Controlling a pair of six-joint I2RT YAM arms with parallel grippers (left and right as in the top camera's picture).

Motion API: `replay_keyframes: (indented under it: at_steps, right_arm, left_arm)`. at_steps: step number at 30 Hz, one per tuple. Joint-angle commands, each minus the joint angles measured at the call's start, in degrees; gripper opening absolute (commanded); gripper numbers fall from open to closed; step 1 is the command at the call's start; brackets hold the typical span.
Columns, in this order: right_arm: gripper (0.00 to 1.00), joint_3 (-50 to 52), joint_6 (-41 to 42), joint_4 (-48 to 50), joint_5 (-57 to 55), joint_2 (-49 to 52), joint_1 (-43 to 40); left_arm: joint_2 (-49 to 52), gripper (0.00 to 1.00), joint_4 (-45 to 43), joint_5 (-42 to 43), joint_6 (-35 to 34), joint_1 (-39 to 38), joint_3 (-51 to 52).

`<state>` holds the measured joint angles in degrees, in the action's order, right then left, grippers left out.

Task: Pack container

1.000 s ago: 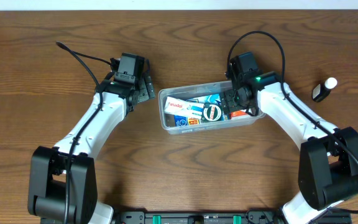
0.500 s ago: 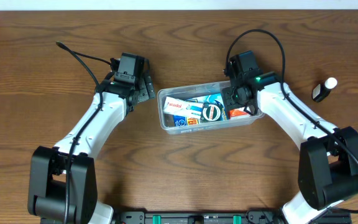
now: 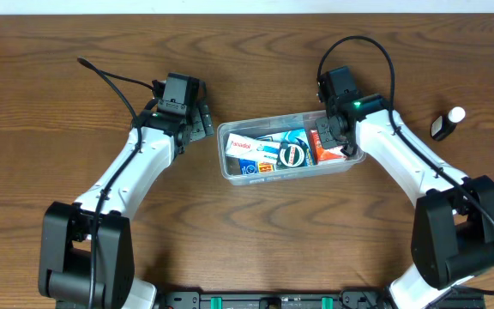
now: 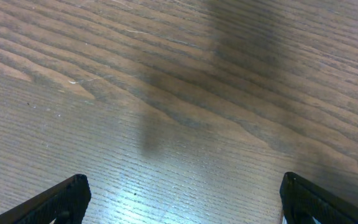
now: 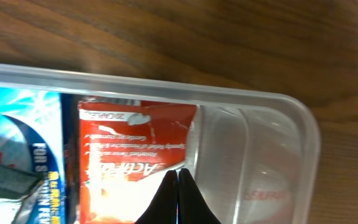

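The container is a clear plastic tub in the middle of the table. In it lie a white box, a blue box, a round black item and a red box. My right gripper hovers over the tub's right end, shut, its fingertips pressed together with nothing between them. In the right wrist view the shut gripper sits above the red box, just inside the container rim. My left gripper stands open left of the tub, over bare wood.
A small black bottle with a white cap lies on the table at the far right, outside the tub. A black cable trails behind the left arm. The tabletop is dark wood.
My right gripper has shut its fingers and drawn back slightly toward the tub's far right corner, uncovering the red box. The left arm has not moved.
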<state>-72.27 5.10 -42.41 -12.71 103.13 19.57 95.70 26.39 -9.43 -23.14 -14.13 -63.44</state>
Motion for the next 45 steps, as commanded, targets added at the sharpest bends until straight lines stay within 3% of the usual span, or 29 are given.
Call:
replay_keyframes:
  at_steps: [1,16,29,45]
  right_arm:
    - [0.01,-0.4,-1.4,0.1,-3.1,1.6,0.4]
    - [0.01,-0.3,-3.0,0.9,-6.3,5.2,0.4]
    - [0.01,-0.3,-3.7,0.8,5.2,5.2,0.3]
    - [0.01,-0.3,-4.1,0.8,9.2,5.2,0.3]
  left_arm:
    - [-0.2,0.98,0.1,-0.9,-0.1,0.2,0.2]
    - [-0.2,0.98,0.1,-0.9,-0.1,0.2,0.2]
    - [-0.2,0.98,0.1,-0.9,-0.1,0.2,0.2]
    - [-0.2,0.98,0.1,-0.9,-0.1,0.2,0.2]
